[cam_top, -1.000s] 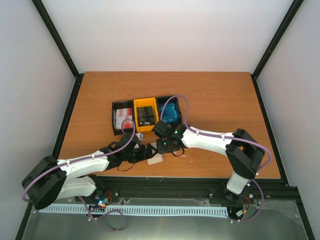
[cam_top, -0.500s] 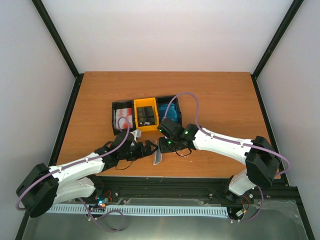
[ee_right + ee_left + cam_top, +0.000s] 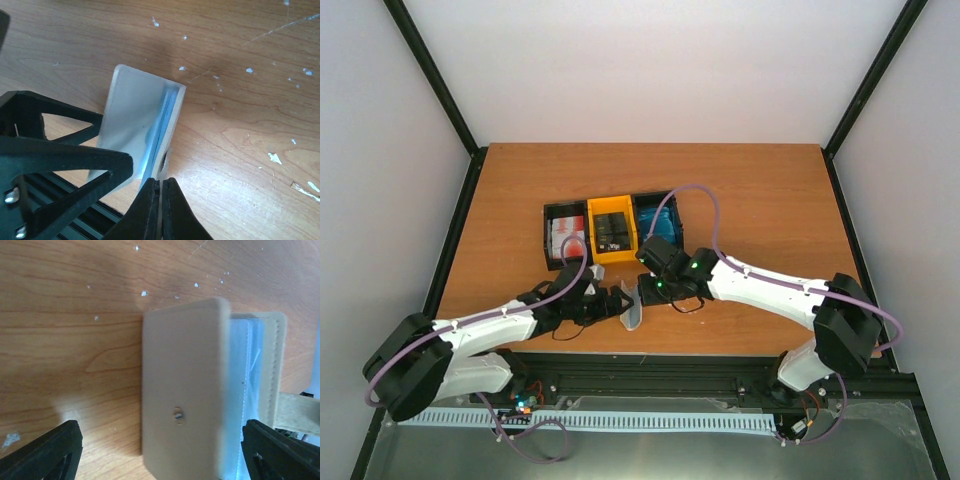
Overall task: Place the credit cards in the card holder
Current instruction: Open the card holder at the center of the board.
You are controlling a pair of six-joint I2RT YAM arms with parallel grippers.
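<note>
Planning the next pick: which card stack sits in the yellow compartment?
The black stack, in the middle compartment; red-and-white cards lie left, blue cards right.

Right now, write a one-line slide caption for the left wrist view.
Open left gripper flanks the beige card holder, ajar on the wooden table.

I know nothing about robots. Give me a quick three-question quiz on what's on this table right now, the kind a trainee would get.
1. True or false: the left hand is clamped shut on the card holder.
2. In the top view, which compartment of the tray holds the blue credit cards? A left, B middle, C right.
3. Fill in: the card holder's inside is pale ____.
Key: 1 false, it is wide open; 2 C; 3 blue.
</note>
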